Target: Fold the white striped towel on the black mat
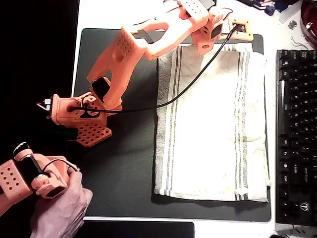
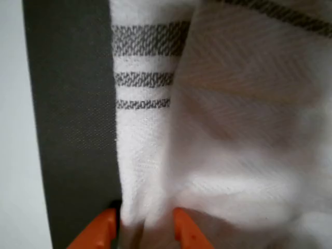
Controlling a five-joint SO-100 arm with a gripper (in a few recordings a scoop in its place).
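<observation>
Overhead view, left to right. Large matte black rectangular mat (image 1: 124,163) on the white desk (image 1: 99,12), filling most of the frame centre. Orange arm base at mid-left on the mat, links running up and right to the top edge. Off-white rectangular towel with thin grey stripes (image 1: 213,124) lying flat on the right half of the mat, one stripe group down its left edge, one down its right; already doubled over, the lower layer's edge showing at the top. Orange two-finger jaws (image 1: 207,45) at the towel's top edge, a bit left of its middle. Black keyboard (image 1: 296,134) at the far right, just beside the mat.

Wrist view, left to right. Pale desk strip, then the dark mat (image 2: 72,114), then the towel (image 2: 155,155) with three grey stripes in the upper middle. Towel edge bunched and gathered up between the two orange fingertips (image 2: 106,231) at the bottom of the frame. Jaws (image 2: 144,228) nearly closed, pinching that edge; cloth rising in a soft fold to the right, blurred.

Progress, as a judgement: late. Edge gripped, slight lift at most. Fold itself already made: still to release and move away.
</observation>
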